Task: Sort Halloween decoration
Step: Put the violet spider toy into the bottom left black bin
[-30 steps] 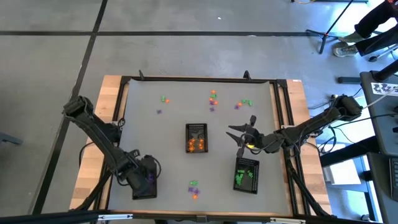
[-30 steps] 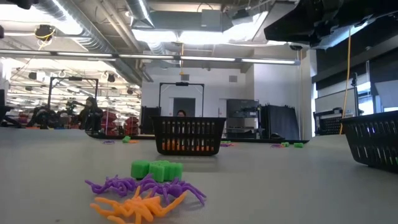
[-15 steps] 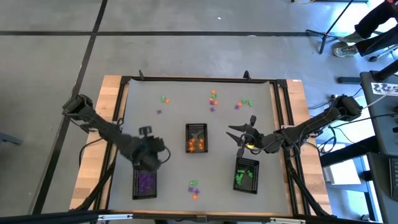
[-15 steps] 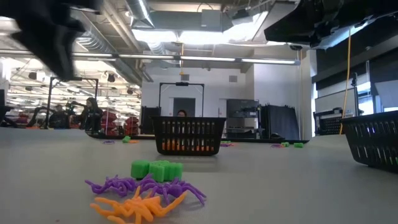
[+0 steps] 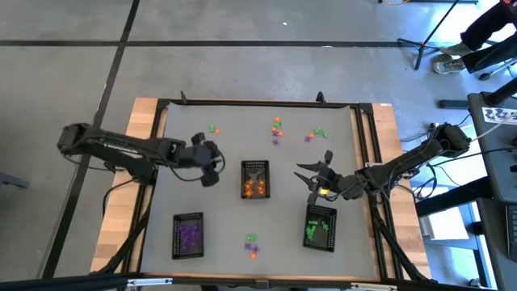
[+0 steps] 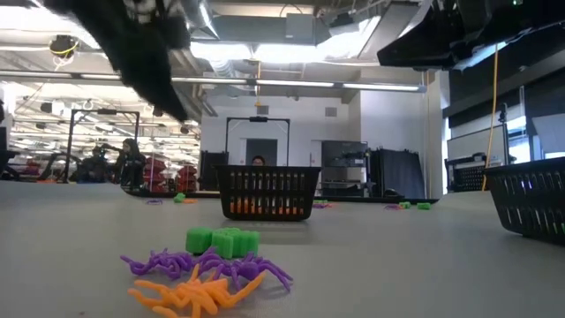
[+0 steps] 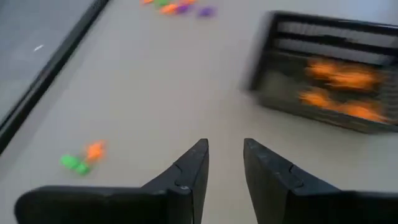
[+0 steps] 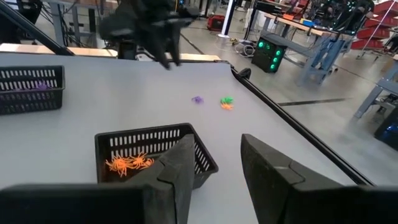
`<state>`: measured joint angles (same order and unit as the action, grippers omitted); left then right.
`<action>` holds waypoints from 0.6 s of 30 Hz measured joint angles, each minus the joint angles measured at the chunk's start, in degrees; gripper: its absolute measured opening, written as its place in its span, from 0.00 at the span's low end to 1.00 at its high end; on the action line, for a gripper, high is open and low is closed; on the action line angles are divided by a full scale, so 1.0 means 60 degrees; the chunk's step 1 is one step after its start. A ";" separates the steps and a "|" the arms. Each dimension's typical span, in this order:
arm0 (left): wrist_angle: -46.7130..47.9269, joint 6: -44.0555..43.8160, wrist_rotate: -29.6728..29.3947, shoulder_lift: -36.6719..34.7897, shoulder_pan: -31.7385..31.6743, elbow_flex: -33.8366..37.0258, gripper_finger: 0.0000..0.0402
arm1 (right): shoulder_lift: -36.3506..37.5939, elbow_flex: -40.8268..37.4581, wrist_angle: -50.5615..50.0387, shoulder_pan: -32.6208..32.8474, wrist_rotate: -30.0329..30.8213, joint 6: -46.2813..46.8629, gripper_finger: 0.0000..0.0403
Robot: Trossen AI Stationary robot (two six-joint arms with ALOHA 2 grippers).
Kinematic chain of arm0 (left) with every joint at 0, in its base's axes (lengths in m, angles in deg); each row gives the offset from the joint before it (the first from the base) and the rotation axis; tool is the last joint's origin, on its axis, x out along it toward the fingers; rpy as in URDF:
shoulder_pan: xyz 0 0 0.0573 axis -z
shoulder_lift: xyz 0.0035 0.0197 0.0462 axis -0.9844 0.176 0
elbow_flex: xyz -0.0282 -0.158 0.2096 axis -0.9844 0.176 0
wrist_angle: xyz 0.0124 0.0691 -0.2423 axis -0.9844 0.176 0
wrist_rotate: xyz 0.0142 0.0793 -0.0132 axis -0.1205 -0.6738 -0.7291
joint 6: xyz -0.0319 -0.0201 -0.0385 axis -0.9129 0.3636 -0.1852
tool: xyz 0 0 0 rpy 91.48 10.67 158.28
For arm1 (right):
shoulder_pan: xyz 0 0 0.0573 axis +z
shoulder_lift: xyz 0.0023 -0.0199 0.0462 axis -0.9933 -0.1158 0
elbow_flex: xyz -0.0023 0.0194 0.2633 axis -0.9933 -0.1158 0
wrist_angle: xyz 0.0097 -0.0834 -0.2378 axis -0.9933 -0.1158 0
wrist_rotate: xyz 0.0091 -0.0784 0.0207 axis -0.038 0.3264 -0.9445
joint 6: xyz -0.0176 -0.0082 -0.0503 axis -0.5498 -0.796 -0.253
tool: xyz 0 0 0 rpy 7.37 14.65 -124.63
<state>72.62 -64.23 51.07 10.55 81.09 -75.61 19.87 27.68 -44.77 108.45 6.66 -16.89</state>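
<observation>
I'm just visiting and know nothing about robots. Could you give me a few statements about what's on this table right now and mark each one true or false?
1. Three black trays sit on the table. True: the purple tray, the orange tray and the green tray.
2. The middle tray holds green trinkets. False: it holds orange ones.
3. The left pincer is empty, fingers apart. True: the left wrist view shows a bare gap between them.
4. The right pincer is gripping a purple spider. False: its fingers are apart with nothing between them.
5. All trinkets are sorted already. False: a loose pile lies near the front edge, and more loose trinkets lie at the far side.
</observation>
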 joint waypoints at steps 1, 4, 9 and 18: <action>-0.0200 -0.0024 -0.0036 -0.0046 -0.0332 0.0234 0.23 | 0.0004 0.0000 -0.0009 0.0000 0.0009 0.0000 0.32; -0.0308 -0.0303 -0.0034 -0.0001 -0.1379 0.0728 0.23 | 0.0000 0.0004 -0.0003 0.0000 0.0088 0.0004 0.32; -0.0264 -0.0731 0.0010 0.0317 -0.3131 0.1128 0.23 | 0.0001 0.0004 0.0001 0.0000 0.0106 0.0007 0.32; -0.0376 -0.0833 0.1695 0.1450 -0.5255 0.1127 0.23 | 0.0000 0.0004 0.0005 0.0000 0.0108 0.0025 0.32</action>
<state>70.37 -69.23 61.24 19.25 49.56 -68.85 19.87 27.70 -44.74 108.45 7.31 -16.74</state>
